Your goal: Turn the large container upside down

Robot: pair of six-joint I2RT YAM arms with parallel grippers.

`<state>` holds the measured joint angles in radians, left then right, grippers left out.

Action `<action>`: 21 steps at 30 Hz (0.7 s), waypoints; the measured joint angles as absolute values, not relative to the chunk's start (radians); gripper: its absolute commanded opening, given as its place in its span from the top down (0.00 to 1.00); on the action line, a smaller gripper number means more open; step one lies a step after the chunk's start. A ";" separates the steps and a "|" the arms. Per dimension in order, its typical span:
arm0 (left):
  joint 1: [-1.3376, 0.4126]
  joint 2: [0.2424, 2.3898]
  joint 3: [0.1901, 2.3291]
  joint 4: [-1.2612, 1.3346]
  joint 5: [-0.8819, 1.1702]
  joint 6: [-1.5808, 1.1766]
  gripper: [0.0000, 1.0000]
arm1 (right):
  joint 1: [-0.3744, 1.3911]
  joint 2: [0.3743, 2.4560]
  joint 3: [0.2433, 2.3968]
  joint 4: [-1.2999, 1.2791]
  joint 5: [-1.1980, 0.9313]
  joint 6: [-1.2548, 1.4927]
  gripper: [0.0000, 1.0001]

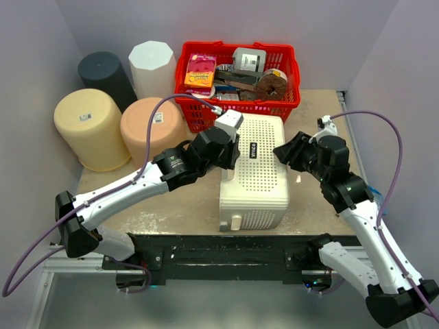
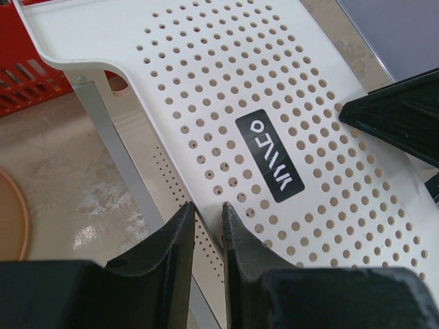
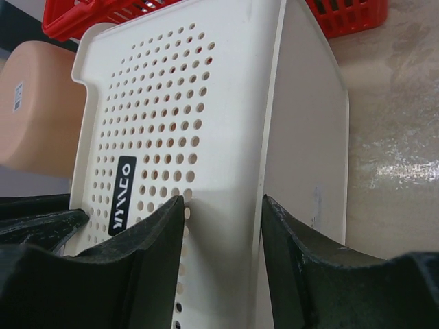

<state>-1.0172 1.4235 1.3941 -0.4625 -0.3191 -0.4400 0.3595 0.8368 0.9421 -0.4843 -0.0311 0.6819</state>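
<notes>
The large container point(image 1: 255, 175) is a white perforated bin lying on its side in the middle of the table, its holed wall with a black label facing up. My left gripper point(image 1: 230, 149) sits at its upper left edge. In the left wrist view the jaws point(image 2: 207, 209) stand narrow, pinched on that edge of the container point(image 2: 274, 89). My right gripper point(image 1: 281, 152) is at the opposite long edge. In the right wrist view its jaws point(image 3: 223, 202) are open and straddle the container's point(image 3: 226, 89) corner edge, with a finger against it on both sides.
A red basket point(image 1: 288, 103) full of packets stands just behind the container. Upturned tubs crowd the back left: yellow point(image 1: 90, 127), peach point(image 1: 147, 127), black point(image 1: 104, 74) and white point(image 1: 152, 65). The table's front edge point(image 1: 206, 229) runs under the container's near end.
</notes>
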 measured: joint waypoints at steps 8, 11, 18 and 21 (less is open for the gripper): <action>-1.011 1.403 1.383 -0.471 -0.345 -0.425 0.80 | 0.355 0.850 0.942 -0.448 -0.080 0.680 0.65; -1.008 1.400 1.382 -0.474 -0.355 -0.423 0.80 | 0.352 0.867 0.942 -0.427 -0.101 0.680 0.65; -1.007 1.396 1.382 -0.480 -0.368 -0.419 0.80 | 0.350 0.877 0.942 -0.416 -0.121 0.678 0.66; -1.007 1.393 1.380 -0.480 -0.371 -0.414 0.80 | 0.349 0.877 0.943 -0.414 -0.127 0.678 0.66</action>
